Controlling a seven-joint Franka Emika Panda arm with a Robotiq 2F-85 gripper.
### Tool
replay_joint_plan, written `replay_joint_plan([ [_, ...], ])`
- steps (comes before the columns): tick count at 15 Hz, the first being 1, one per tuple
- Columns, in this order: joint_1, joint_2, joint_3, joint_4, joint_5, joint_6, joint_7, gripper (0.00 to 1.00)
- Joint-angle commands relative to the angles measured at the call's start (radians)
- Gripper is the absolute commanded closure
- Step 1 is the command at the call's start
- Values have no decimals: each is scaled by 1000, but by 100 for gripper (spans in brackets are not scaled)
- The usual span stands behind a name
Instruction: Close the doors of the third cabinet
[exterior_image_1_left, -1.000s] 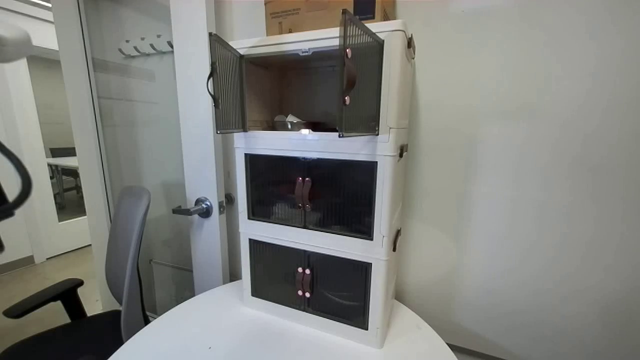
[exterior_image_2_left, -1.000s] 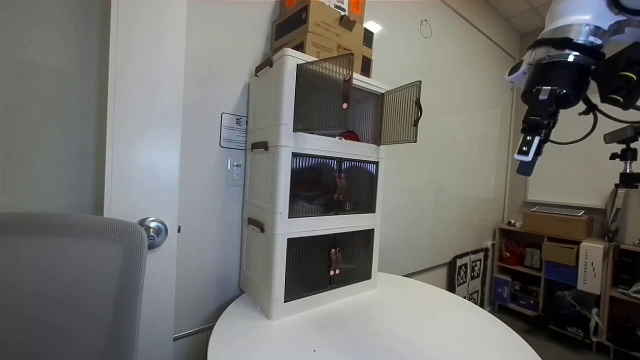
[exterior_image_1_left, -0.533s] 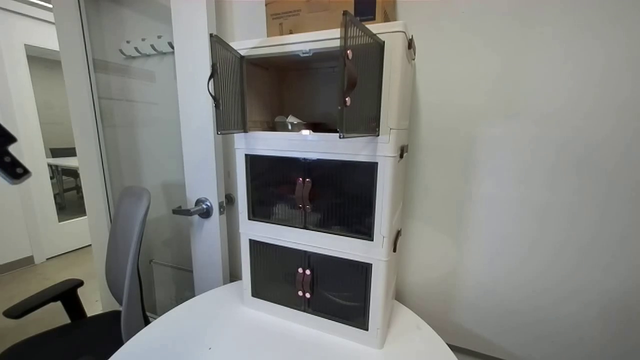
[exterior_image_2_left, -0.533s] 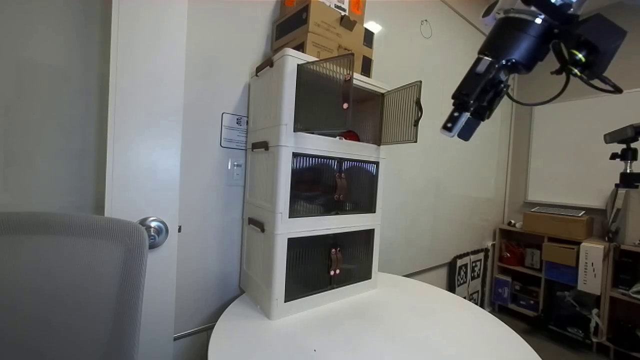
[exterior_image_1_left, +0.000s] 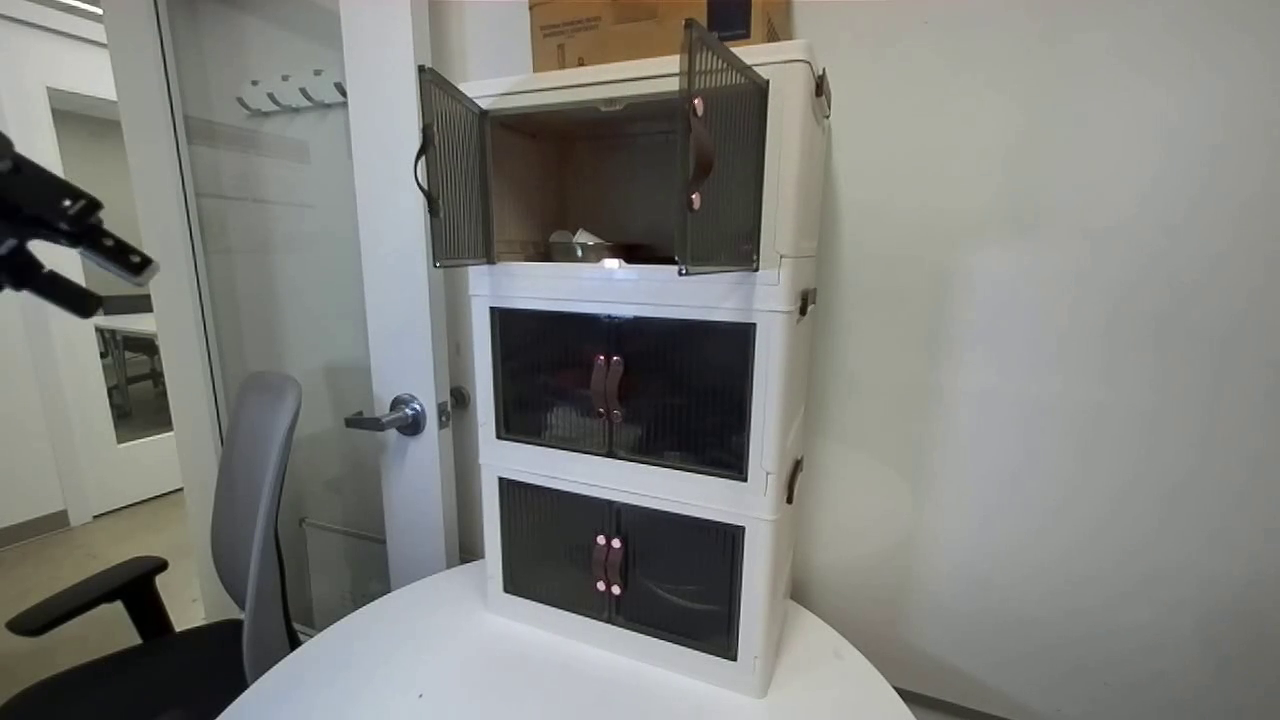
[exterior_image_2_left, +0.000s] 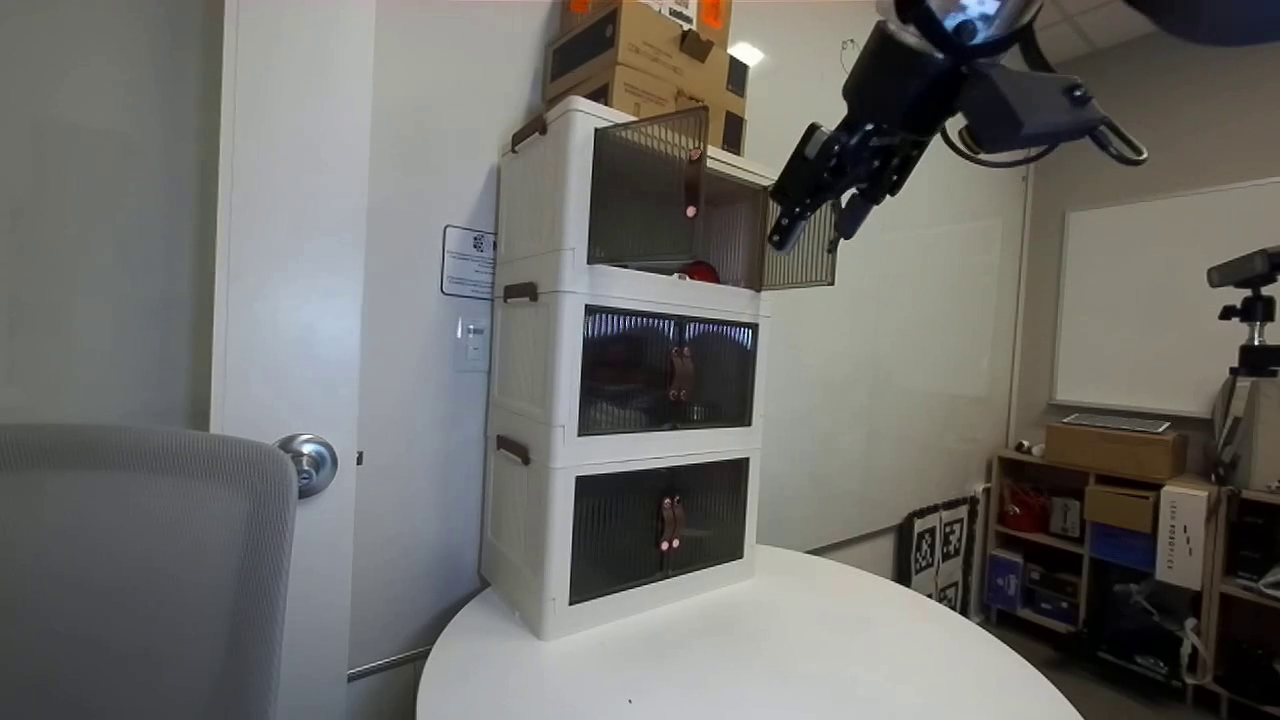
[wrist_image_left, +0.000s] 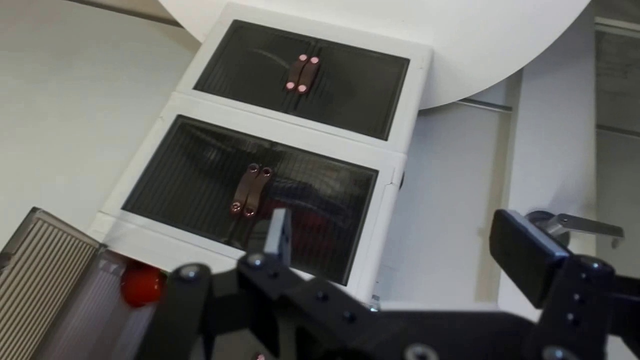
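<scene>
In an exterior view my gripper (exterior_image_1_left: 121, 287) hangs at the left edge, jaws spread apart; the top cabinet (exterior_image_1_left: 797, 165) is at the frame's upper centre, both its doors (exterior_image_1_left: 735, 190) swung outward.

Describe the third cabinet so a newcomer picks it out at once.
On the white table stands a stack of three white cabinets. The third cabinet is the topmost, beneath the cardboard boxes. Only its dark see-through doors stand swung open; those of the two units below are shut.
</scene>
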Motion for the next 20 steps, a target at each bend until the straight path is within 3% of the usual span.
replay_joint_plan([
  [1,-204,62,115,146,-112,-32,103,0],
  [4,-331,106,172,253,-152,-63,149,0],
  [9,-424,223,196,410,-172,-100,165,0],
  [13,-512,330,243,532,-253,-110,227,0],
  [15,-613,374,319,595,-356,-109,316,0],
  [20,-948,423,656,700,-703,-114,585,0],
])
